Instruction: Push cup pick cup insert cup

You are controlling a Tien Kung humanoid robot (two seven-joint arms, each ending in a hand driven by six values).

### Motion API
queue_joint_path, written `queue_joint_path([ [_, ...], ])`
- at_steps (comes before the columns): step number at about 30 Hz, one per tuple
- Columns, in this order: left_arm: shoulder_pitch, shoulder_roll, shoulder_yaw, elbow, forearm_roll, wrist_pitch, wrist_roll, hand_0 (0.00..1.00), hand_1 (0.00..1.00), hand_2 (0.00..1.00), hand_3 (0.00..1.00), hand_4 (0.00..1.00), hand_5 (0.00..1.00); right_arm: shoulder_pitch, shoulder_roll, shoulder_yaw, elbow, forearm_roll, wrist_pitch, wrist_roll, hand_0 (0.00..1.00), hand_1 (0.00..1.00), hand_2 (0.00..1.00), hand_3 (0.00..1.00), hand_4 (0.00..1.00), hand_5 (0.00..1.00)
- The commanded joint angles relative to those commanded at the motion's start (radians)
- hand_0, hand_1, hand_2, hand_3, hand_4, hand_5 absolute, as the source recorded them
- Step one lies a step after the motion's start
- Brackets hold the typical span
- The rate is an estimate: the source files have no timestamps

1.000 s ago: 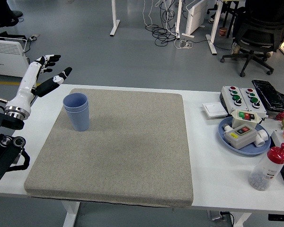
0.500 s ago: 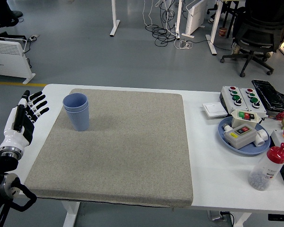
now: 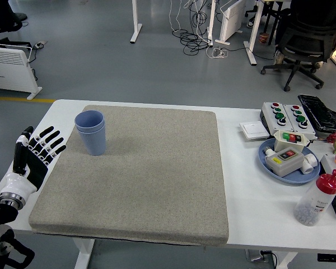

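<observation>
Two blue cups (image 3: 91, 131) stand nested, one inside the other, upright near the far left corner of the grey mat (image 3: 140, 174). My left hand (image 3: 36, 154) is at the mat's left edge, below and left of the cups and apart from them, with its fingers spread and holding nothing. My right arm is out of view.
On the white table at the right are a blue plate (image 3: 288, 162) with white plastic bottles, a grey button box (image 3: 285, 115), a white switch plate (image 3: 252, 130), a black tray (image 3: 319, 112) and a clear bottle with a red cap (image 3: 316, 199). An office chair and desks stand behind.
My left hand has dropped from beside the cups' upper left to low at the mat's left edge, toward me. The cups have not moved.
</observation>
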Motion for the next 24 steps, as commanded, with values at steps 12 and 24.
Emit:
queue_joint_path([
  [12, 0.0, -0.004, -0.013, 0.016, 0.006, 0.022, -0.011, 0.82, 0.84, 0.837, 0.796, 0.594, 0.998, 0.005, 0.0, 0.004, -0.001, -0.005, -0.001, 0.001, 0.709, 0.65, 0.691, 0.607, 0.102, 0.471],
  [24, -0.002, -0.007, -0.025, 0.026, 0.002, 0.043, -0.022, 0.816, 0.842, 0.83, 0.782, 0.589, 0.998, 0.01, -0.001, -0.001, -0.001, 0.006, -0.002, 0.01, 0.707, 0.649, 0.691, 0.604, 0.101, 0.47],
])
